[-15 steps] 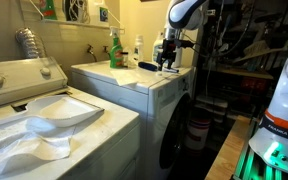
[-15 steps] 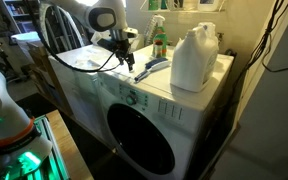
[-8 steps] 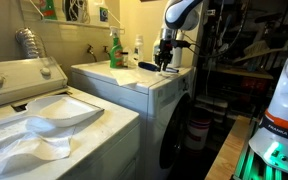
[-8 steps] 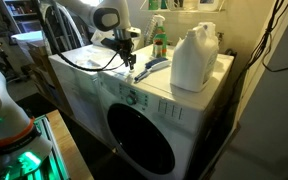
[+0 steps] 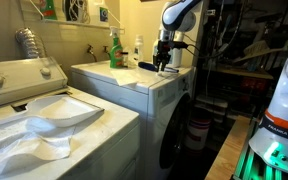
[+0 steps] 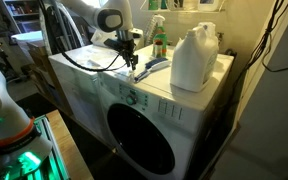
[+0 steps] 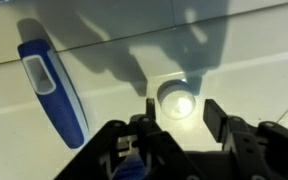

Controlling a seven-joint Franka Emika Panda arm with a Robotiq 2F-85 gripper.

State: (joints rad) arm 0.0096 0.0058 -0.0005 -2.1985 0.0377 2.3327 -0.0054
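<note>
Gripper (image 7: 181,118) hangs jaws-down over the flat white top of a front-loading machine (image 6: 89,100), its two fingers (image 7: 216,115) partly open and holding nothing. In the wrist view, one small round white disc (image 7: 176,97) lies on the top at twelve o'clock from the gripper, in line with the open gap between the fingers; whether the fingers touch the surface cannot be told. One blue tool (image 7: 56,92), long and narrow with a white inset near its upper end, lies flat at ten o'clock from the gripper, apart from the disc and from both fingers.

In an exterior view the same blue tool (image 6: 152,68) lies at three o'clock from the gripper, just beside it. One large white jug (image 6: 194,58) stands upright further along at three o'clock, near the machine's edge. One green bottle (image 6: 160,43) stands at one o'clock, by the back wall.

In an exterior view a second machine (image 5: 4,80), a top-loader, stands alongside, with one white cloth (image 5: 44,125) lying on it.
</note>
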